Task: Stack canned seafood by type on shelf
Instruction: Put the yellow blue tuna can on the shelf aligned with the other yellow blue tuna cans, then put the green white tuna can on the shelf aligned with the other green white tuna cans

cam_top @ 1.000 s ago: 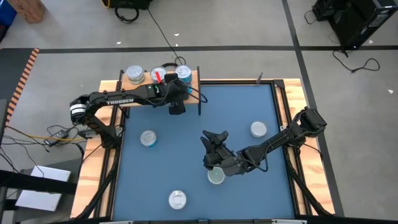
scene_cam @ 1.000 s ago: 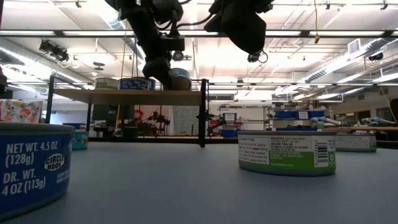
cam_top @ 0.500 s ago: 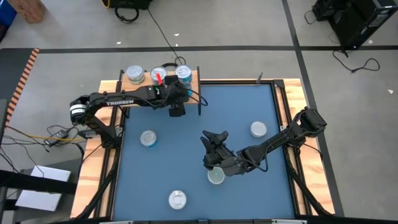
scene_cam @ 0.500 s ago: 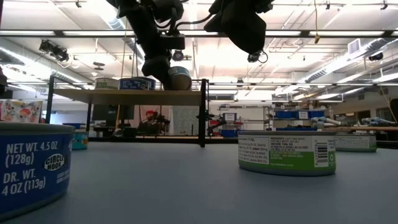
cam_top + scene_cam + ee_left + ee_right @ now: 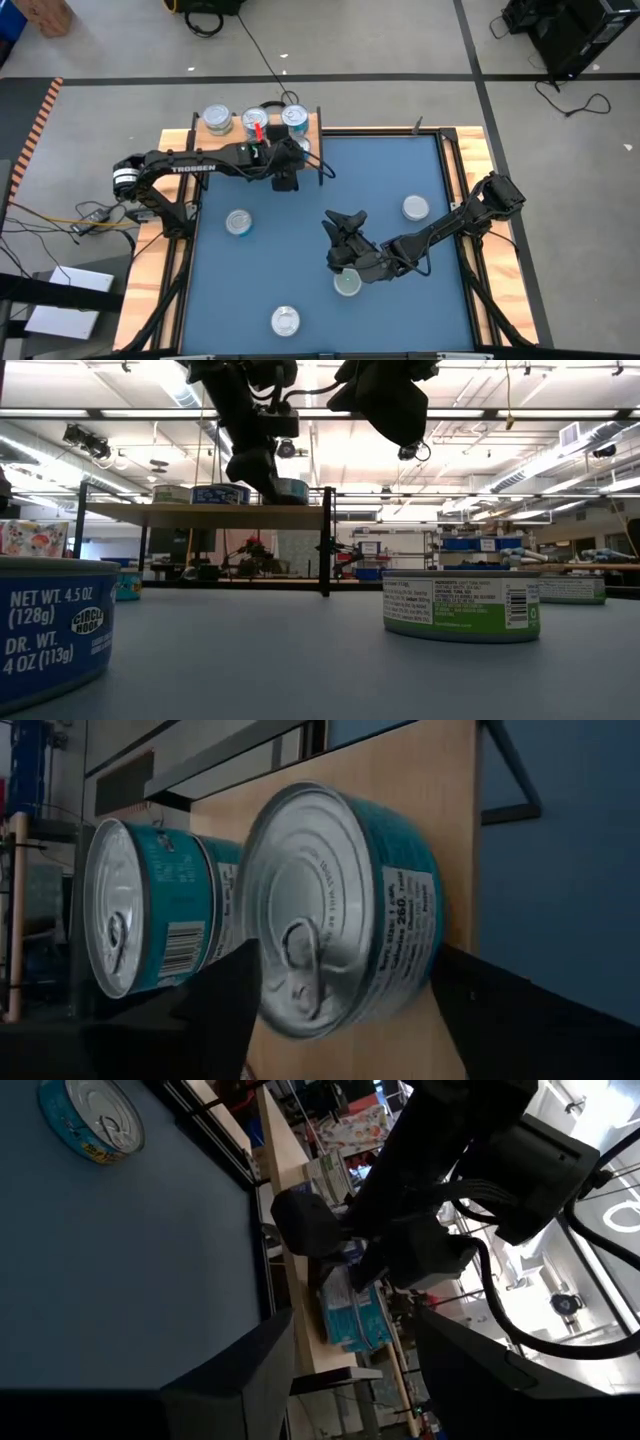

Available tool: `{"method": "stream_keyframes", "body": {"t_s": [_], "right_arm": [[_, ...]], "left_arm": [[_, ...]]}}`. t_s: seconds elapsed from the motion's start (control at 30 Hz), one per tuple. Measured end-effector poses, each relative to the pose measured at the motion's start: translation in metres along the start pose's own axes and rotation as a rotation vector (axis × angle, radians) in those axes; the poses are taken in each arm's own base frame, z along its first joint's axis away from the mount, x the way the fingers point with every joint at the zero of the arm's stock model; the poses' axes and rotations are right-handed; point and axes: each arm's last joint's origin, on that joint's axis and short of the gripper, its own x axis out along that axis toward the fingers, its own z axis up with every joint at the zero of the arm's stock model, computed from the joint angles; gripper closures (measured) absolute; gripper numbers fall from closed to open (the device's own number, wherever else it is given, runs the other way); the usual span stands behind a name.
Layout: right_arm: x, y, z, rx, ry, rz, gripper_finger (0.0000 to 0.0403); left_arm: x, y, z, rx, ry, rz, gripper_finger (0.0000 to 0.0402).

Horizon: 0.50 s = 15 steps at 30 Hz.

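1. While the left gripper (image 5: 288, 168) sits at the shelf (image 5: 312, 125), its fingers stand spread either side of a teal can (image 5: 340, 910), not clamping it.
2. Four cans on shelf, far left.
3. Right gripper (image 5: 343, 232) hangs mid-table, fingers apart, empty.
4. Four loose cans on the blue table (image 5: 400, 160).

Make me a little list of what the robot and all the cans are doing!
Shelf: light wood board at the table's far left corner.
Cans on shelf: three in a row on top, a fourth in front.
Left hand: at the shelf's right end, fingers open on either side of the front can, not squeezing it.
Right hand: open, holding nothing, above the middle of the blue table.
Loose cans: four flat on the table, apart from each other.
Green-label can: upright, alone.
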Motion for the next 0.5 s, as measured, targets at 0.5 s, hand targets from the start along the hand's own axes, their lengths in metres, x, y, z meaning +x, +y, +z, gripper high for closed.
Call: {"method": "stream_keyframes", "body": {"t_s": [0.5], "right_arm": [[0.0000,0.0000,0.0000,0.000,0.000,0.000,0.0190]], "left_arm": [[-0.0026,0.0076,0.0018,-0.010,0.003,0.015,0.0100]]}}
